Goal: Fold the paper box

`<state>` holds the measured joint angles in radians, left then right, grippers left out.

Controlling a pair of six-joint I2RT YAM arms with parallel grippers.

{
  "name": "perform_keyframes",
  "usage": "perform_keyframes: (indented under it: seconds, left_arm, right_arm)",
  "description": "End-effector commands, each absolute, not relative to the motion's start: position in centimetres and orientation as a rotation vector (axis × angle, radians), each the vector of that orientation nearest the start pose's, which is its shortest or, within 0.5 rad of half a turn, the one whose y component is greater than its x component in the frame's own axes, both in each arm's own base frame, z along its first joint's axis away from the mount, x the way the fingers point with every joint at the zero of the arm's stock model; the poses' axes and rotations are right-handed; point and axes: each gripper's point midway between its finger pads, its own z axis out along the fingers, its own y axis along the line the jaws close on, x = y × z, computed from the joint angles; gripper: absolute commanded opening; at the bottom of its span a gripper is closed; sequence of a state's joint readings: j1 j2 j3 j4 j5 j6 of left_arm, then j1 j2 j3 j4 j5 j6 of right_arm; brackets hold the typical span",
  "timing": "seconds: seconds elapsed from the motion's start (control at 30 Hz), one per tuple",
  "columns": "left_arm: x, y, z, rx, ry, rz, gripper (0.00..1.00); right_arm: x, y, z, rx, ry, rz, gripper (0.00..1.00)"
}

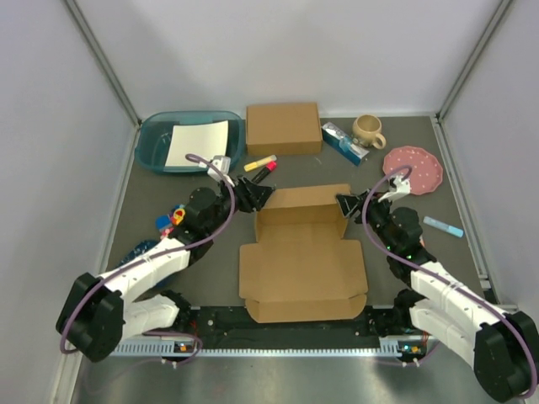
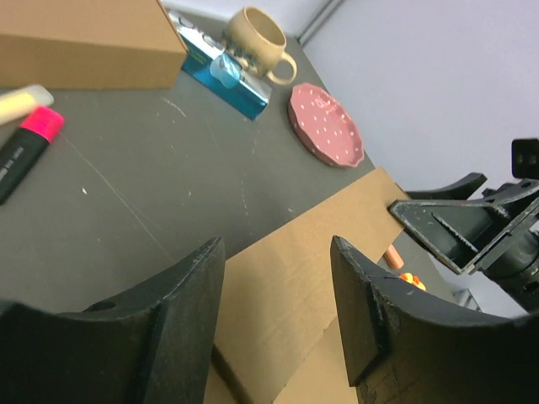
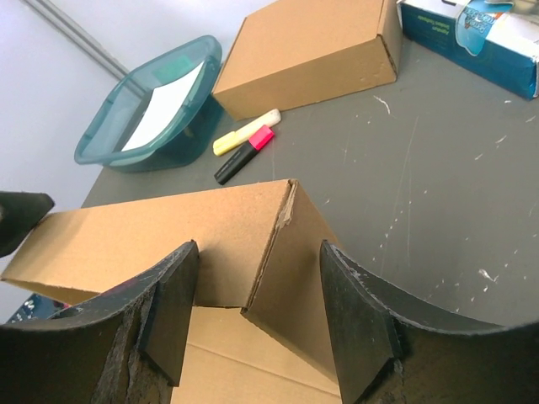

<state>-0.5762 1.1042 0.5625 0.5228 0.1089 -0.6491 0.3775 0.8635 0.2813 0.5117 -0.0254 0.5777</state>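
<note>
Brown paper box [image 1: 301,261], back wall raised, left claw [image 1: 257,195] open, right claw [image 1: 346,204] open

Markers [image 1: 261,162] and smaller box [image 1: 283,128] crowd behind paper box [image 1: 303,265].

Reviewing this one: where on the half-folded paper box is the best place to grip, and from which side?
Likely the upright rear wall of the paper box, at its top corners, approached from the outer ends. It is a thin standing sheet, so open jaws can slip over its edge. The left gripper and right gripper sit there, open.
</note>
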Motion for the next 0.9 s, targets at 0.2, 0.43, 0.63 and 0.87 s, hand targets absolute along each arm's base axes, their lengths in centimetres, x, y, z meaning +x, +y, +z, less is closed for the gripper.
perform_keyframes:
  seconds: [0.2, 0.43, 0.63, 0.87]
  left_arm:
    - [28.9, -24.6, 20.9, 0.033, 1.782, -1.074, 0.57]
    - [29.2, -21.2, 23.8, -0.092, 1.653, -0.988, 0.65]
    - [28.8, -21.8, 23.1, -0.050, 1.722, -1.000, 0.66]
    - [28.1, -23.7, 19.2, 0.010, 1.849, -1.071, 0.65]
  right_arm:
    - [28.0, 12.7, 10.7, 0.135, 1.925, 0.572, 0.57]
    - [27.9, 12.7, 10.6, 0.131, 1.928, 0.560, 0.57]
    - [27.8, 12.8, 10.4, 0.128, 1.930, 0.555, 0.57]
    - [27.6, 12.9, 10.4, 0.114, 1.932, 0.552, 0.57]
